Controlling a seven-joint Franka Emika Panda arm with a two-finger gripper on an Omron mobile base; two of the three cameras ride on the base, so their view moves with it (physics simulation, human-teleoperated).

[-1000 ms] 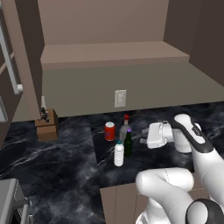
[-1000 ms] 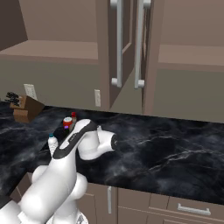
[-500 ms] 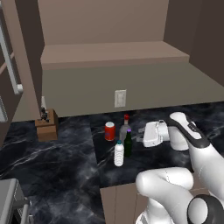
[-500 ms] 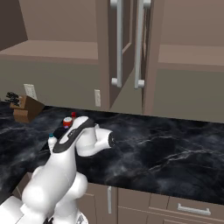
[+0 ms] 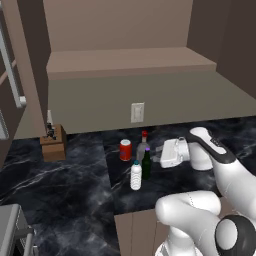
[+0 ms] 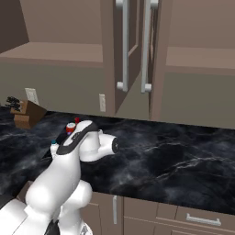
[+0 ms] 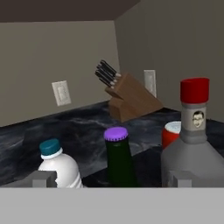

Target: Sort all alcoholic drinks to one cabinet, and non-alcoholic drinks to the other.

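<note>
On the dark marble counter (image 5: 70,185), four drinks stand in a tight cluster: the grey bottle (image 5: 143,145) with a red cap, the green bottle (image 5: 146,164) with a purple cap, the red can (image 5: 125,150), and the small white bottle (image 5: 135,175) with a blue cap. None has been sorted yet; the upper cabinets (image 6: 137,50) stand above the counter.

The step in hand is judged to be an approach to the green bottle, which sits centred between the fingertips in the hand view. To do it well, advance level and straight, keeping both fingers clear of the white bottle on one side and the grey bottle on the other (the spacing is close). Grip below the neck, on the body.

The arm reaches forward low over the counter, wrist horizontal. The hand (image 5: 161,156) points sideways at the cluster, just beside the green bottle, jaws fully spread and empty.
</note>
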